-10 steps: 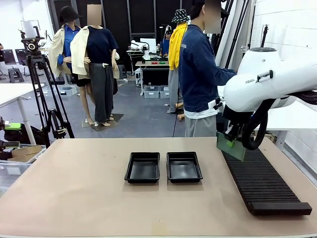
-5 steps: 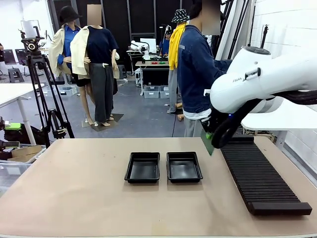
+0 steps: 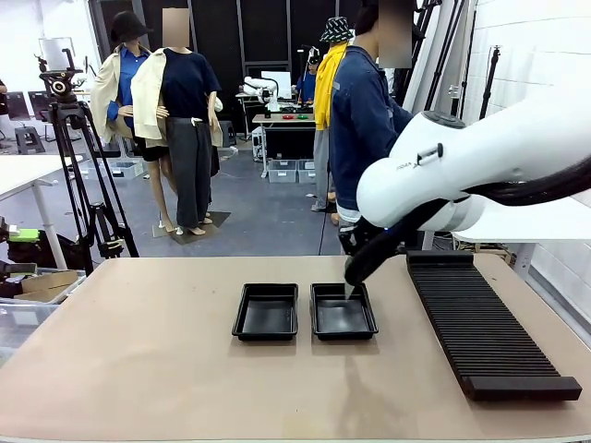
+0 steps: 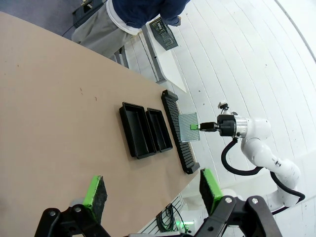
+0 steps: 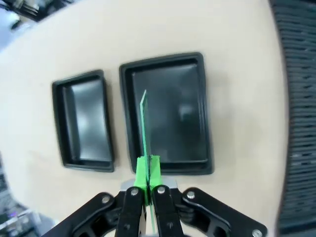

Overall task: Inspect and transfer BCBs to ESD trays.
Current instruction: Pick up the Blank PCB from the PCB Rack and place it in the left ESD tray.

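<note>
Plainly, the counter is laid out for a short carry: the long black slotted rack runs down the robot's right side, and the two ESD trays sit side by side in the middle, just apart, both bare inside. The right end effector hangs over the tray nearer the rack, its green pads pinched tight on one edge of a BCB, which sticks out edge-on toward that tray's floor, likely so both faces stay clear for inspection until it is laid flat. The left end effector hovers high and well apart, jaws spread wide, holding nothing, seemingly kept out of the way.
</note>
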Available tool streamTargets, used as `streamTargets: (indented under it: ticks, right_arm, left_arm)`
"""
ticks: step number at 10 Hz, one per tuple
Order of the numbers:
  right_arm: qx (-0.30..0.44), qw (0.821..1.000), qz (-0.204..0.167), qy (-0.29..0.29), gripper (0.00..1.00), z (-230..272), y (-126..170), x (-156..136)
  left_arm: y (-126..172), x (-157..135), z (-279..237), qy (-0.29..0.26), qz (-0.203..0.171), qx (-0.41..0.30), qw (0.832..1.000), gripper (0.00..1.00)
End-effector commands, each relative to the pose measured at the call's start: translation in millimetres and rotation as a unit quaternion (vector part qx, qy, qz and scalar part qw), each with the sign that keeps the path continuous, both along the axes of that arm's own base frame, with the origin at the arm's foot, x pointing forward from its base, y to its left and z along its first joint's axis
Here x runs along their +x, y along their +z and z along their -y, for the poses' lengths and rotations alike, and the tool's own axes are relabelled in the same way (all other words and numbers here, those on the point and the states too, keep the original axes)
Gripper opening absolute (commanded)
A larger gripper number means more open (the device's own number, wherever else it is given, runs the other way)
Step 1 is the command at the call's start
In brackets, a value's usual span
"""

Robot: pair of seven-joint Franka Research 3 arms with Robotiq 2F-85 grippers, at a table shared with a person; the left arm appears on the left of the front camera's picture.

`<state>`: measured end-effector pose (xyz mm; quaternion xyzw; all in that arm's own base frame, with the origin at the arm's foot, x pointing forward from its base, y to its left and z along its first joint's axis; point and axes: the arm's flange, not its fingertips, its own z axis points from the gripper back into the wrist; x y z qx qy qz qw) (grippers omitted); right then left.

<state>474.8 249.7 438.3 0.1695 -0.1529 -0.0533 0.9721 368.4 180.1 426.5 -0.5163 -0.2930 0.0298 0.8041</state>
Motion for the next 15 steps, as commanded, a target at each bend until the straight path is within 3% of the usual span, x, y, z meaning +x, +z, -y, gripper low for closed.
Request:
streamTargets:
  ticks: [1, 4, 8, 15]
  right_arm:
    - [0.036, 0.998, -0.035, -0.030, 0.00, -18, -4, 0]
    - [0.069, 0.996, -0.053, -0.021, 0.00, -52, -25, -8]
    - [0.106, 0.990, -0.086, 0.024, 0.00, -83, -49, 2]
    - [0.145, 0.982, -0.106, 0.056, 0.00, -112, -53, 30]
  left_arm:
    - [2, -1, -1, 0.001, 0.004, -0.010, 1.000, 1.00]
    - [2, -1, -1, 0.001, 0.004, -0.010, 1.000, 1.00]
    - [2, -1, -1, 0.001, 0.004, -0.010, 1.000, 1.00]
    - [2, -1, -1, 0.001, 0.004, -0.010, 1.000, 1.00]
